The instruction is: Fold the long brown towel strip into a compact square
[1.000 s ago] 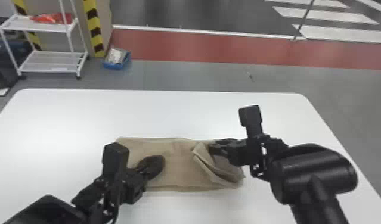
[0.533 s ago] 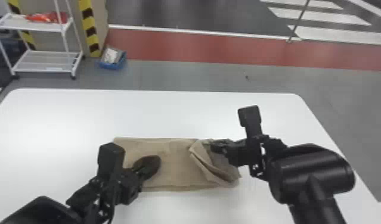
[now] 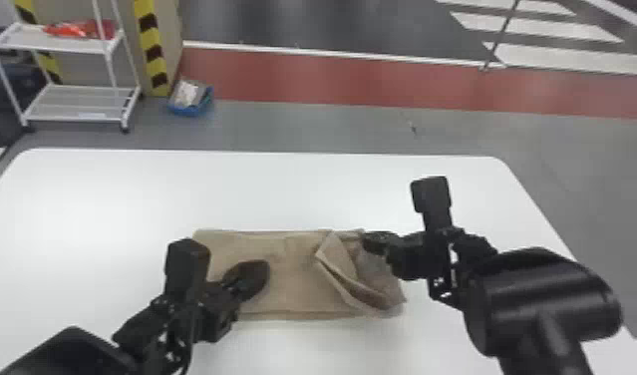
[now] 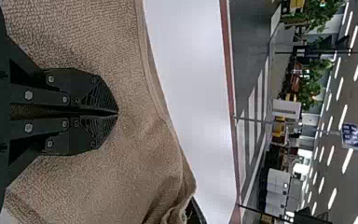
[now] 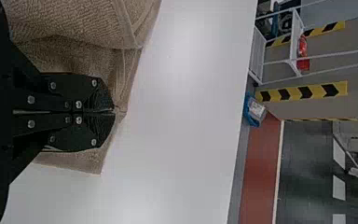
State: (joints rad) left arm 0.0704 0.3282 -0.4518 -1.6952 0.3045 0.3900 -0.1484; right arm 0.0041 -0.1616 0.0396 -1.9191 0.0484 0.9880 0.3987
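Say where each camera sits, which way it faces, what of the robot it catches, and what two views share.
Head view: on the head, looking forward and down at the brown towel on the white table; both arms show, with left gripper and right gripper.
Left wrist view: on the left wrist, looking past its own fingers over the towel into the hall.
Right wrist view: on the right wrist, looking past its own fingers towards the shelf rack.
Shared by head and right wrist views: that rack and the blue container.

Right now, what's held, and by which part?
The towel, at its far edge near the right end, by the right end effector; the left end effector shows no clear grip.
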